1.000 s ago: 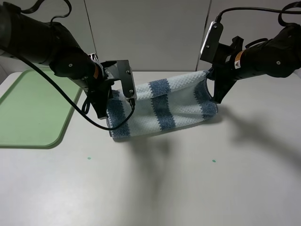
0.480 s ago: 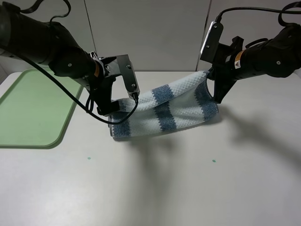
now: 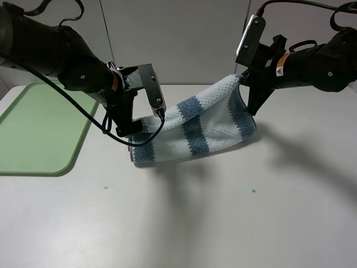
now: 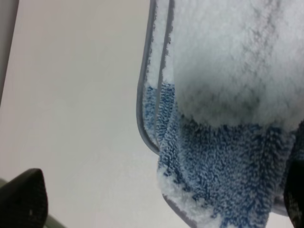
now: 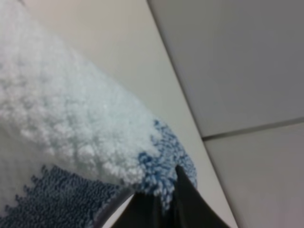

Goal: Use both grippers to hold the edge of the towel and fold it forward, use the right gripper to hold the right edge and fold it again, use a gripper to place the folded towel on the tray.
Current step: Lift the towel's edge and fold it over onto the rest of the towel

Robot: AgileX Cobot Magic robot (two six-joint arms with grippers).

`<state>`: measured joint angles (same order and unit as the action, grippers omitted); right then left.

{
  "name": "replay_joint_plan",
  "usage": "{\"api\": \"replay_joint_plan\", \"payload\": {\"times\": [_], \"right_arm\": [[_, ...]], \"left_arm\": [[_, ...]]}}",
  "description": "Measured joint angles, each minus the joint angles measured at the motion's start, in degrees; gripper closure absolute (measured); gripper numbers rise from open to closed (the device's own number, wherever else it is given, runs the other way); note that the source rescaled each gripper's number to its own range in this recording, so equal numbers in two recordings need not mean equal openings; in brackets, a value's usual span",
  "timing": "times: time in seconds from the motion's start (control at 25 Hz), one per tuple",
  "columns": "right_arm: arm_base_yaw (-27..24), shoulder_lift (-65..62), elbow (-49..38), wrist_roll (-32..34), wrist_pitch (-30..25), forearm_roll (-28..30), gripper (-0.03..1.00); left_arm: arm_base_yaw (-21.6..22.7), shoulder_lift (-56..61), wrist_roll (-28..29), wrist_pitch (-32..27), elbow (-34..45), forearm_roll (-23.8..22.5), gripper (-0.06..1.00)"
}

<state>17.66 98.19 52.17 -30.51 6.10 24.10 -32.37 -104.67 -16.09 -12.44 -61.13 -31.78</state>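
Towel hangs by its right corner from the right gripper, whose jaws are pressed together on the blue end and sit slightly higher than half a second ago. A second ago the left gripper was clamped; now its jaws are spread around the towel's left end, which rests on the table. The cloth slopes upward to the right. The tray lies to the left, apart from it.

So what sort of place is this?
Probably a robot test bench or lab: a plain white table, grey wall panels, and black robot arms, left and right, handling a striped towel near a green tray.
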Motion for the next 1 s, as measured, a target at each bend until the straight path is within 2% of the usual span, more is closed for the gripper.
{"api": "replay_joint_plan", "payload": {"times": [0.08, 0.16, 0.24, 0.32, 0.36, 0.44, 0.56, 0.84, 1.0], "right_arm": [[0.0, 0.4, 0.0, 0.0, 0.7, -1.3, 0.94], [0.0, 1.5, 0.0, 0.0, 1.1, -2.8, 0.83], [0.0, 3.1, 0.0, 0.2, 1.2, -4.9, 0.62], [0.0, 5.0, 0.0, 0.6, 1.3, -7.9, 0.28], [0.0, 5.7, 0.0, 0.9, 1.3, -10.1, 0.15], [0.0, 6.7, 0.0, 1.3, 1.3, -14.2, 0.04], [0.0, 6.9, 0.0, 1.3, 1.4, -17.3, -0.02], [0.0, 6.4, 0.0, 1.5, 1.9, -17.8, -0.03], [0.0, 6.1, 0.0, 1.6, -0.3, -17.8, -0.03]], "left_arm": [[0.0, 0.0, 0.1, -0.1, 0.0, 0.0, -0.05], [0.0, 0.0, 0.1, -0.4, 0.0, 0.0, -0.05], [0.0, 0.0, 0.2, -0.5, 0.0, 0.0, -0.05], [0.0, 0.0, 0.2, -0.5, 0.0, 0.0, -0.05], [0.0, 0.0, 0.2, -0.5, 0.0, 0.0, -0.05], [0.0, 0.0, 0.2, -0.5, 0.0, 0.0, -0.05], [0.0, 0.0, 0.2, -0.9, 0.0, 0.0, -0.05], [0.0, 0.1, 0.2, -1.9, 0.0, 0.0, -0.05], [0.0, 2.0, 0.2, -2.5, 0.0, 0.0, -0.05]]}}
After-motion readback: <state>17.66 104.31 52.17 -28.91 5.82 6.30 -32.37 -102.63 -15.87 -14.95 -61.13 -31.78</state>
